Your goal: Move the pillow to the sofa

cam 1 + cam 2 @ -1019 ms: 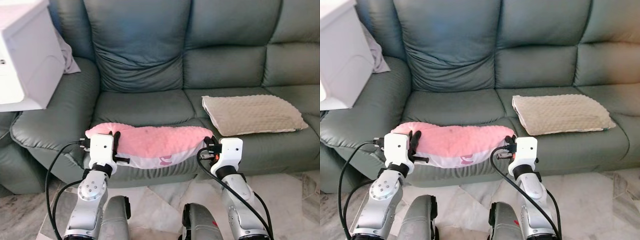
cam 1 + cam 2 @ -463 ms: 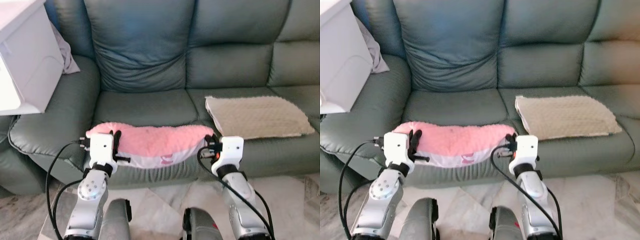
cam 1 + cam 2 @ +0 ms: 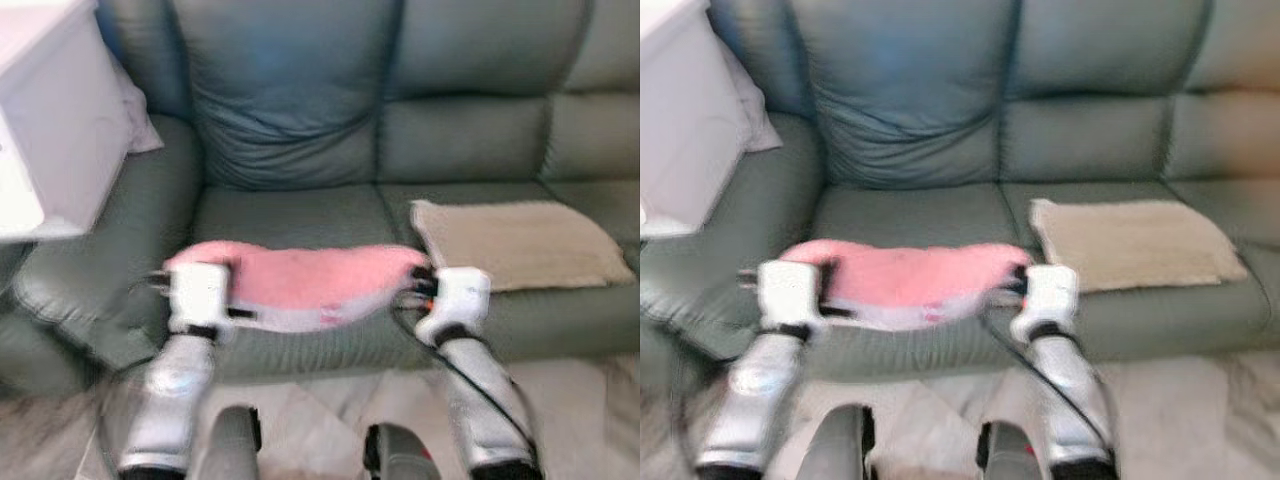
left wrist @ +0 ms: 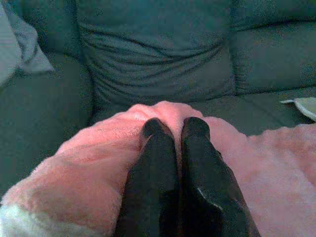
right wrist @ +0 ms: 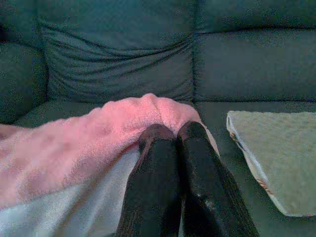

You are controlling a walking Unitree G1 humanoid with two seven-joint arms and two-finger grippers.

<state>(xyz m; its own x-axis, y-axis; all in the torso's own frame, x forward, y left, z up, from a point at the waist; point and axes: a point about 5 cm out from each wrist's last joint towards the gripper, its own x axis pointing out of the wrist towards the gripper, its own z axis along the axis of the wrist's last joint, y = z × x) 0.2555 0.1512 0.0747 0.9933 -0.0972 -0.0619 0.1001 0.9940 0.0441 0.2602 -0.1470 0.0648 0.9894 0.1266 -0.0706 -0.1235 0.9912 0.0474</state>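
Left gripper (image 4: pixel 175 129): fingers clenched on one end of the pink pillow (image 3: pixel 305 283). Right gripper (image 5: pixel 173 134): fingers pinched on the opposite end. Pillow carried level between both arms, just above the front edge of the sofa (image 3: pixel 290 215) seat.

To finish the step well: keep both ends at equal height, advance over the middle of the seat cushion, lower until fully supported, then release both ends together.

Surroundings: beige pillow (image 3: pixel 520 240) on the adjacent seat, just beside the right end; avoid overlap. White box (image 3: pixel 45 110) above the left armrest, clear of the path.
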